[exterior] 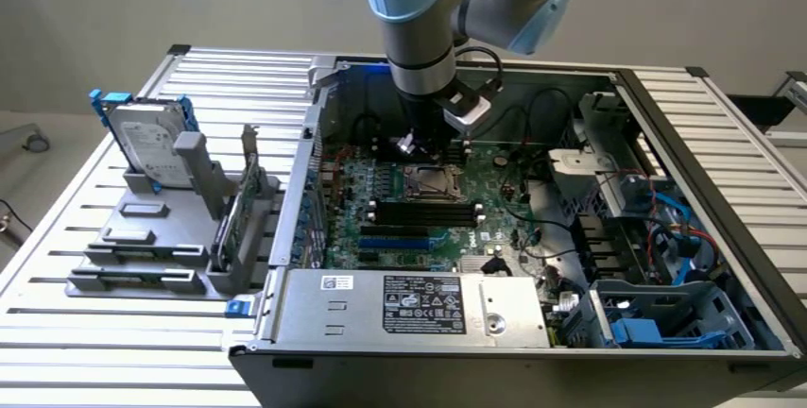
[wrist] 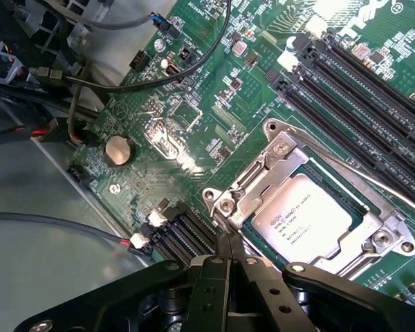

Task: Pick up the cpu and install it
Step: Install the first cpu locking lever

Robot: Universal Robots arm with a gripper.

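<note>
**Wrist view: chip seated in socket, fingers closed at the frame**

Wrist view footage shows the cpu (wrist: pixel 302 223) lying flat inside the socket (wrist: pixel 277 155) of the green motherboard (wrist: pixel 194 104). The gripper (wrist: pixel 229 247) is clenched, nothing held, its tips set against the socket's metal frame just beside the chip. Placement is judged done; securing appears to be in hand. A careful, steady push on the frame or its lever would be called for, without disturbing the chip.

Upright hard drive (exterior: pixel 147 144) in grey rack (exterior: pixel 151 247) beside open computer case (exterior: pixel 706 238).
</note>
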